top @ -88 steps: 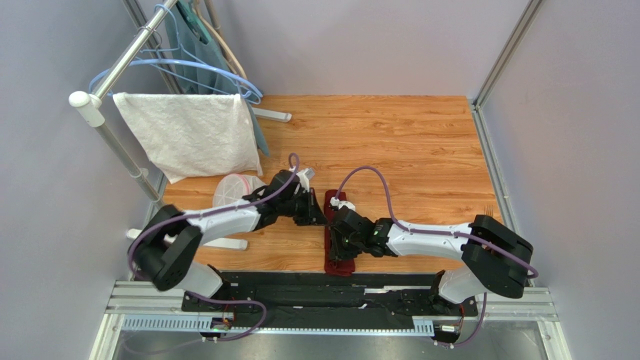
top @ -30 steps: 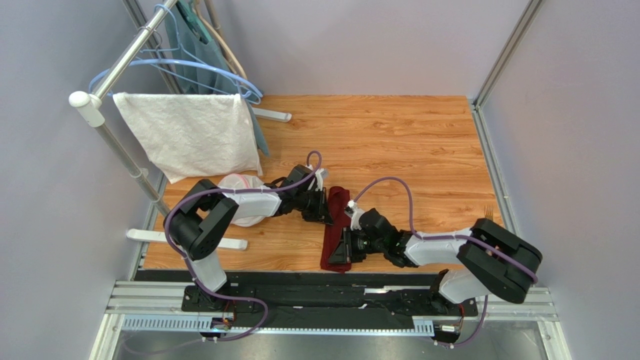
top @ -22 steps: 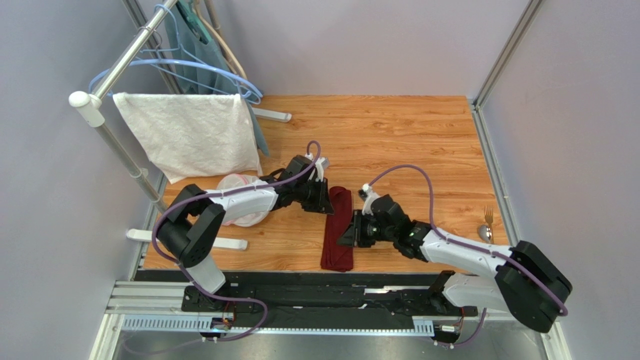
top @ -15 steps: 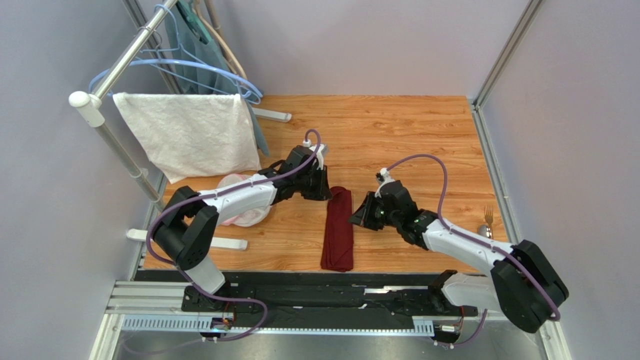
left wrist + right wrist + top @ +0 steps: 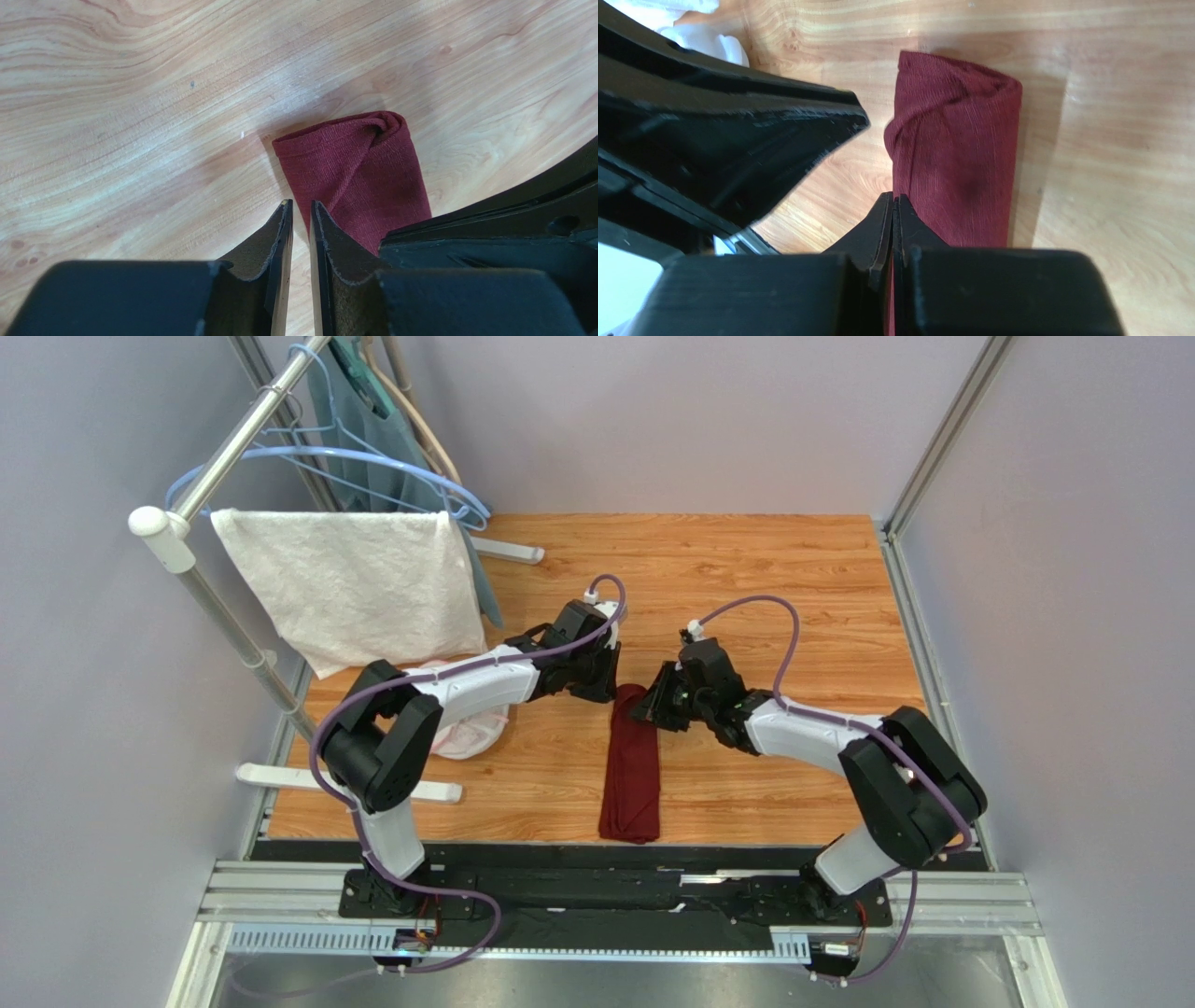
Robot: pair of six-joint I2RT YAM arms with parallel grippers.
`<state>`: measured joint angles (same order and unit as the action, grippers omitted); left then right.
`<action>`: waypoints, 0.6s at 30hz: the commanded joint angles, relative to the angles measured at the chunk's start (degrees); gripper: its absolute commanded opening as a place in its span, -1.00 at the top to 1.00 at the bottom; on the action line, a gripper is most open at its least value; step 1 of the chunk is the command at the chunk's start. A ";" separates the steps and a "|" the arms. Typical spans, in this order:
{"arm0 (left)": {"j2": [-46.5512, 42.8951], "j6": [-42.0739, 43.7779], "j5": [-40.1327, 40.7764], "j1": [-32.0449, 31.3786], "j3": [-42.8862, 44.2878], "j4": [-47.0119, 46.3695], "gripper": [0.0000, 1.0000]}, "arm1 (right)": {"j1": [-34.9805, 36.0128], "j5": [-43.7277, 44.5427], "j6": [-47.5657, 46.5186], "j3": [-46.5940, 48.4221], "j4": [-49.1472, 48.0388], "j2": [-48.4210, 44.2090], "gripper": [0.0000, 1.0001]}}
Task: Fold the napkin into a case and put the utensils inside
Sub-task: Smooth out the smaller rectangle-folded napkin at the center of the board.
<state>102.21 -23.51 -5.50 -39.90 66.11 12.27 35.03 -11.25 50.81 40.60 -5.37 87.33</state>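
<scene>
The maroon napkin lies on the wooden table as a narrow long strip, the case (image 5: 631,770), running near to far. Its far end is rounded and slightly bunched in the left wrist view (image 5: 358,171) and the right wrist view (image 5: 955,161). My left gripper (image 5: 606,683) hovers at the strip's far left corner, its jaws (image 5: 298,204) closed to a thin slit with nothing between them. My right gripper (image 5: 648,707) is shut, its tip (image 5: 893,197) over the strip's left edge near the far end. The fork and spoon are hidden.
A white textured towel (image 5: 358,595) hangs on a metal rack at the left, with blue hangers (image 5: 379,462) behind it. A white mesh item (image 5: 456,725) lies under my left arm. The rack's white foot (image 5: 351,784) lies near left. Grey walls enclose the table.
Both grippers have moved away from the strip's middle to its far end. The right arm has moved forward and now covers the spot where the utensils showed at the right edge.
</scene>
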 commanded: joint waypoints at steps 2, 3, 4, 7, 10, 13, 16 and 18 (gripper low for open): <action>0.97 3.64 -1.18 -0.79 3.59 0.47 0.53 | -0.48 0.78 1.57 3.61 -4.91 3.19 1.00; 1.32 3.64 -1.44 -0.97 3.76 0.38 0.53 | -0.57 1.05 1.66 4.13 -4.83 3.63 1.00; 1.41 3.47 -1.19 -1.14 3.85 0.47 0.53 | -0.66 1.05 2.19 4.40 -4.83 4.16 1.00; 1.85 3.03 -0.39 -1.58 3.85 0.21 0.53 | -0.92 1.40 2.89 4.49 -4.92 5.74 1.00; 2.99 2.50 0.48 -1.67 4.99 1.08 0.57 | -1.10 0.96 3.51 4.84 -6.24 7.06 1.00; 4.04 2.24 0.93 -1.58 5.79 1.96 0.63 | -1.19 1.49 3.77 4.58 -6.50 7.42 1.00; 4.40 2.06 1.19 -1.59 5.79 1.53 0.66 | -1.28 1.58 4.12 4.05 -7.29 7.77 1.00; 5.01 1.80 1.63 -1.58 6.23 1.79 0.67 | -1.36 1.49 4.39 3.78 -8.70 8.55 1.00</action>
<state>106.59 -21.76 -5.17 -41.34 69.95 13.67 34.02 -10.96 54.17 43.33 -9.04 94.87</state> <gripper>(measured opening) 0.171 0.006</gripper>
